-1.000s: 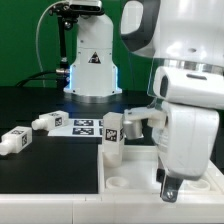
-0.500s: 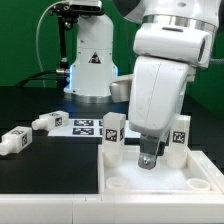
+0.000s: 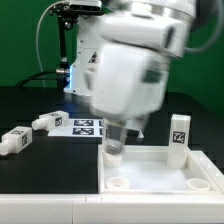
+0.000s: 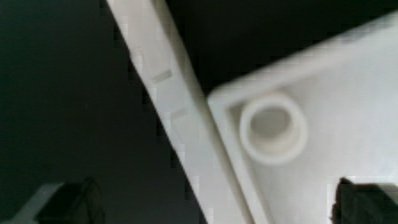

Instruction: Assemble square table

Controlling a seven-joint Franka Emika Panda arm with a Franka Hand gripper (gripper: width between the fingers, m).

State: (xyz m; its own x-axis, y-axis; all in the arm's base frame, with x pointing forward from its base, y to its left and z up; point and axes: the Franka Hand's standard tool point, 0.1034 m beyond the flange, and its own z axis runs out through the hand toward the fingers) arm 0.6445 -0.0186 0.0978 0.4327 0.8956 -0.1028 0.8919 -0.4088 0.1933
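The white square panel [image 3: 160, 172] lies at the front right of the black table, with round sockets in its near corners. One tagged leg [image 3: 179, 138] stands upright at its far right corner. Two more legs [image 3: 13, 140] [image 3: 46, 122] lie on the table at the exterior view's left. My gripper [image 3: 114, 142] is blurred and hangs above the panel's near left corner, hiding the far left corner. In the wrist view the gripper [image 4: 214, 205] is open and empty. Its dark fingers [image 4: 63, 205] straddle the panel's raised rim [image 4: 178, 110], beside an empty socket [image 4: 270, 128].
The marker board [image 3: 85, 126] lies flat behind the panel, in front of the robot base [image 3: 88, 70]. A white ledge [image 3: 45, 205] runs along the front at the exterior view's left.
The arm has swung across the panel from the exterior view's right to its left. It now covers the far left corner, where an upright leg showed before.
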